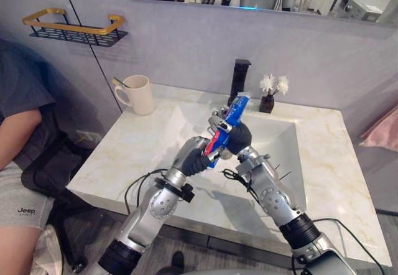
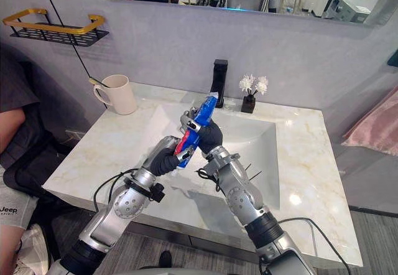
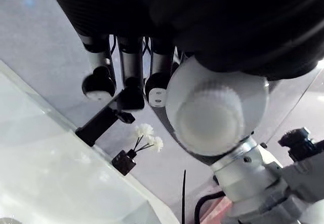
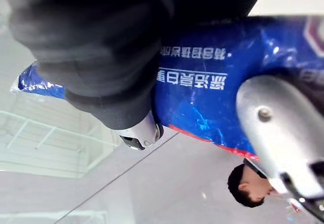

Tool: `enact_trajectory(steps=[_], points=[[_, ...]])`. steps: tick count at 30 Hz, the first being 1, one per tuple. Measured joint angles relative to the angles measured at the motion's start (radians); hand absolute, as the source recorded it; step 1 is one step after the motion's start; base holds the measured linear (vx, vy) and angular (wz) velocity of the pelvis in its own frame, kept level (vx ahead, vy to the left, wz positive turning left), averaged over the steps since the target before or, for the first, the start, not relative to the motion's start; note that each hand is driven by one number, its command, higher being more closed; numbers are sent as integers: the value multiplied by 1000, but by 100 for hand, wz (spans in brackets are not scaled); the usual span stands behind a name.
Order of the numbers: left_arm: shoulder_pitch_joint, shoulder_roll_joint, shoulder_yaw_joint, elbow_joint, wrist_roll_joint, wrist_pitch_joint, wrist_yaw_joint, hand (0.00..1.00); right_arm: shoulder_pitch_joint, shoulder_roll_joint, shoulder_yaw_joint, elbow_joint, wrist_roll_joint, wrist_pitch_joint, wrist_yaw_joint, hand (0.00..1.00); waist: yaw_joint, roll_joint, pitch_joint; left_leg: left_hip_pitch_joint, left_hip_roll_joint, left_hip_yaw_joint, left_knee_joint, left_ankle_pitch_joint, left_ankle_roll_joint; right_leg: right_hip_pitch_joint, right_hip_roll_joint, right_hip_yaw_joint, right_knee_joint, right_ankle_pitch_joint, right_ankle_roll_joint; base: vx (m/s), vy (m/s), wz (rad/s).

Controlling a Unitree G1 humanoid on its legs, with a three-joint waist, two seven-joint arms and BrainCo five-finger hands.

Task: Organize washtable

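Note:
A blue and red toothpaste tube point(image 1: 227, 121) with a white ribbed cap point(image 3: 212, 115) is held tilted above the white sink basin point(image 1: 280, 139). My left hand point(image 1: 196, 155) is curled round its lower, capped end. Just above that, my right hand point(image 1: 237, 137) wraps the blue middle of the tube point(image 4: 212, 95), and the flat crimped end sticks up toward the black faucet point(image 1: 240, 79). The two hands are close together on the tube point(image 2: 198, 125).
A cream mug point(image 1: 138, 94) with a yellow-handled item in it stands at the back left of the marble counter point(image 1: 118, 157). A small dark vase of white flowers point(image 1: 270, 96) sits right of the faucet. A gold-railed black shelf point(image 1: 74, 31) hangs on the wall. A person point(image 1: 18, 138) sits at the left.

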Motion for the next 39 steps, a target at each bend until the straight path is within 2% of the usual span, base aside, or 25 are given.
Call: enact_trajectory(steps=[3,6,9,13,16,19,21,23,26,29,34,38,39], points=[[23,-32,67,-63,0,-12,40,0,0,11,-41,-50,-31,-18,-10,100,1,1,1,0,0,-2,0,0,0,2,0,-3,-1,0,0,0,0,1],[83,-80,334,-153,-61,-3,169,0,43,15,-240,-75,-42,-84,-52,100,2,1,1,0,-3,-5,0,0,0,11,0,-14,-8,-1,1,-7,-11,8],[160,-91,524,-202,-143,3,242,0,63,2,-386,-86,-77,-138,-95,100,4,3,2,-2,-6,-7,0,-1,0,15,-2,-17,-18,-1,2,3,-13,5],[236,-161,658,-198,-239,3,276,0,107,-1,-458,-161,-111,-154,-108,100,3,3,2,-9,-9,-13,-1,-1,-1,17,-1,-27,-30,2,5,17,-20,6],[258,-214,765,-123,-305,1,294,0,123,3,-474,-171,-150,-153,-116,100,6,4,2,-13,-11,-26,-1,-1,-1,22,0,-41,-30,1,5,13,-23,13],[280,-241,877,103,-424,4,301,0,140,15,-505,-171,-196,-152,-118,100,19,4,2,-14,-13,-29,-2,-1,-1,24,-2,-44,-30,-1,7,2,-9,4],[285,-251,899,228,-492,7,293,0,154,21,-526,-171,-207,-152,-118,100,29,4,2,-15,-15,-31,-3,-1,-1,23,-4,-46,-27,-3,10,-12,-6,6],[320,-258,899,406,-579,20,245,0,156,25,-531,-171,-232,-151,-119,100,28,4,2,-18,-18,-39,-8,-1,-1,19,-10,-60,-9,-17,9,-24,-9,13],[325,-271,895,571,-623,48,189,0,156,27,-528,-171,-254,-151,-121,100,30,0,2,-29,-18,-47,-9,-1,-1,12,-11,-70,-2,-27,5,-15,-11,14],[349,-281,864,682,-628,62,141,0,156,33,-512,-170,-315,-151,-127,100,32,-5,1,-37,-21,-56,-3,-1,-1,7,-13,-79,4,-27,13,10,-16,9],[348,-281,750,814,-596,80,70,0,153,34,-473,-148,-415,-151,-149,100,32,-8,2,-50,-30,-82,-2,1,2,5,-16,-97,5,-27,15,16,-17,11],[336,-268,611,893,-539,87,10,0,100,35,-431,-87,-471,-139,-162,100,42,-15,1,-53,-30,-90,-2,3,3,4,-16,-97,4,-28,16,0,0,0],[327,-265,568,909,-536,87,-8,0,69,33,-431,-62,-482,-139,-168,100,54,-15,2,-54,-30,-91,-2,3,3,2,-15,-97,5,-28,17,0,0,0]])
